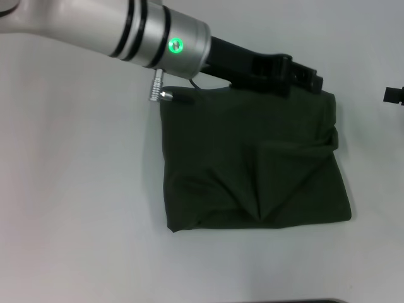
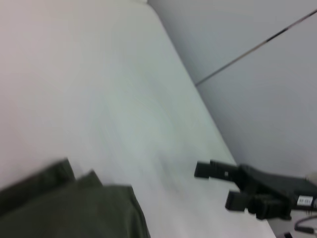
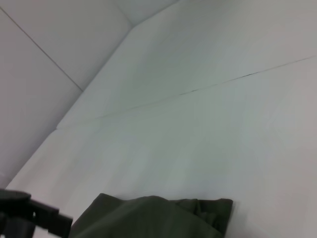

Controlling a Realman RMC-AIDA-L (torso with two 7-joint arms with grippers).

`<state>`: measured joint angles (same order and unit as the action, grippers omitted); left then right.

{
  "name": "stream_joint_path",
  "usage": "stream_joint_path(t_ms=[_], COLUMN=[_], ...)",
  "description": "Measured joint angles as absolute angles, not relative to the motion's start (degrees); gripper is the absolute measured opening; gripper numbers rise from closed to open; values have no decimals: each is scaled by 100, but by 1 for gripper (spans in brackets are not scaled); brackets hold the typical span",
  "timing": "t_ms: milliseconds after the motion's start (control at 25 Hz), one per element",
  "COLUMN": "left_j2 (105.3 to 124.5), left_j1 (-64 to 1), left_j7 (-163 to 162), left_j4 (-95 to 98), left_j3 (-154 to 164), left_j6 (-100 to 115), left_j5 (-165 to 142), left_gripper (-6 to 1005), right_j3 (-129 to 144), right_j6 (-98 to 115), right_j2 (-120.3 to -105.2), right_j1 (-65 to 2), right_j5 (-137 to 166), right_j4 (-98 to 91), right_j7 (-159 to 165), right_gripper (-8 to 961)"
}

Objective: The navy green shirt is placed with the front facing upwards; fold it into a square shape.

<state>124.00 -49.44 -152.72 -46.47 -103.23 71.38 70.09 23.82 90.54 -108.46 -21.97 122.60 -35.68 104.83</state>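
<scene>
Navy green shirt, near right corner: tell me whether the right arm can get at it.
Probably yes. The navy green shirt lies folded on the table, nothing on that corner; the right tool waits just beyond its right edge, while the left tool sits at the far edge.

Left arm (image 1: 126,31) over shirt (image 1: 252,170)

A plain white table (image 1: 76,189) is filling the head view, lying evenly lit. Beyond its far edge, pale grey wall panels (image 2: 257,74) are meeting at thin dark seams.
</scene>
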Motion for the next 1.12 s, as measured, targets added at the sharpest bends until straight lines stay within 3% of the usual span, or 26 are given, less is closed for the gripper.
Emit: stream_joint_path(t_ms=[400,1120], left_j2=[12360,12382], left_j1=[-4262,-3508], left_j7=[-14333,-12634], left_j4=[-4944,-5103], left_j3=[-11376,-12114], left_j6=[7241,7219], left_j5=[6983,7125], left_gripper=[866,934], right_j3=[2382,2584], right_j6=[9380,8913], right_j2=[-10782,-10741], right_j1=[-2200,-3065], right_j5=[12262,13074], right_j4=[-3572,-3523], right_j7=[10344,11745], right_gripper=[945,944])
